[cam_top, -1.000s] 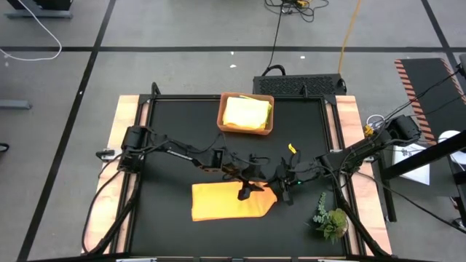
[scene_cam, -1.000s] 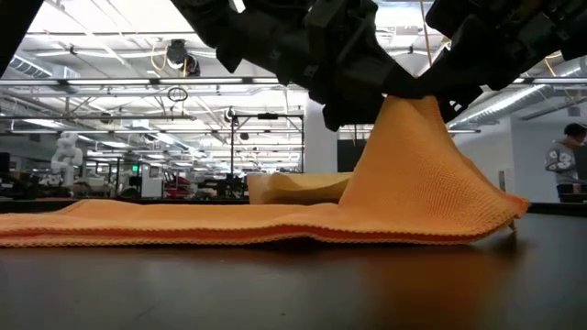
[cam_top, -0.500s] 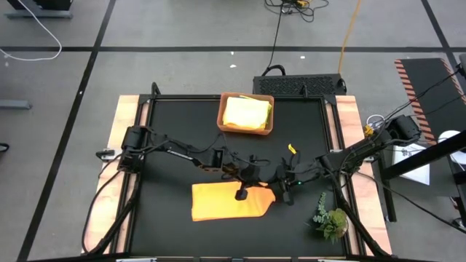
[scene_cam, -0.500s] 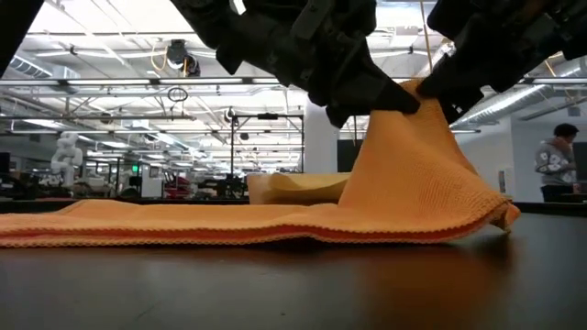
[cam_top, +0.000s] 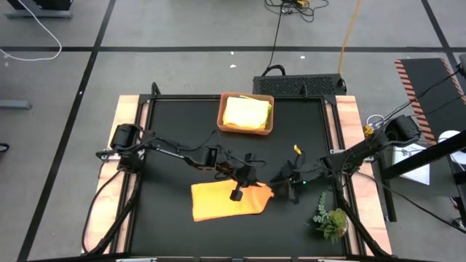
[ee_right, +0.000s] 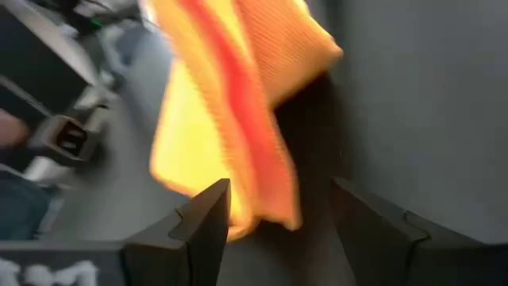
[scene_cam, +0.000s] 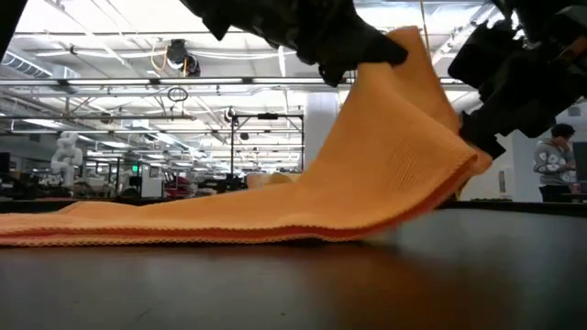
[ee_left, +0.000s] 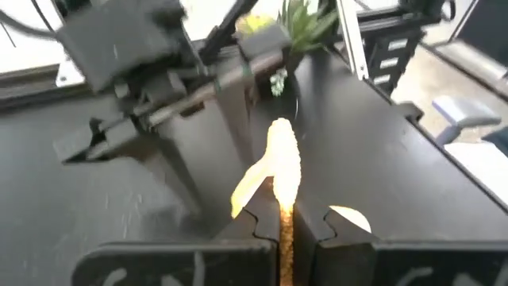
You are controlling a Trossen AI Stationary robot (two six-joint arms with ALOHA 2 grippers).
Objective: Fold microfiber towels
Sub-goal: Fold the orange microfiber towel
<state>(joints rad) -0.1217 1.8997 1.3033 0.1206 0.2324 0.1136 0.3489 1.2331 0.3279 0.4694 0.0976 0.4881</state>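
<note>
Orange towel [cam_top: 229,201] edge is pinched in the left gripper [cam_top: 239,191], fingers pressed together on the fabric; left wrist view shows the cloth [ee_left: 279,171] squeezed flat in the slot between the two dark fingers [ee_left: 238,238]. That gripper sits over the right part of the towel, near the middle of the black tabletop [cam_top: 167,218].

Low view: the towel's [scene_cam: 275,215] right end is lifted off the tabletop [scene_cam: 293,284] and slopes down to the left, where the rest lies flat.

Right gripper [cam_top: 285,179] is just right of the towel's raised end, fingers spread and not holding anything. Right wrist view: its fingers [ee_right: 208,214] stand apart with the cloth [ee_right: 230,119] hanging just ahead of the gap, whether it touches them I can't tell.

Further out: brown tray [cam_top: 246,114] at the far edge of the tabletop, centre, with a folded yellow towel [cam_top: 246,113] inside. Small plant sprig [cam_top: 329,218] at the near right corner. Small yellow item [cam_top: 296,149] on the right arm, by the gripper, too small to identify.

Low view also catches a person [scene_cam: 556,165] in the room at far right.
</note>
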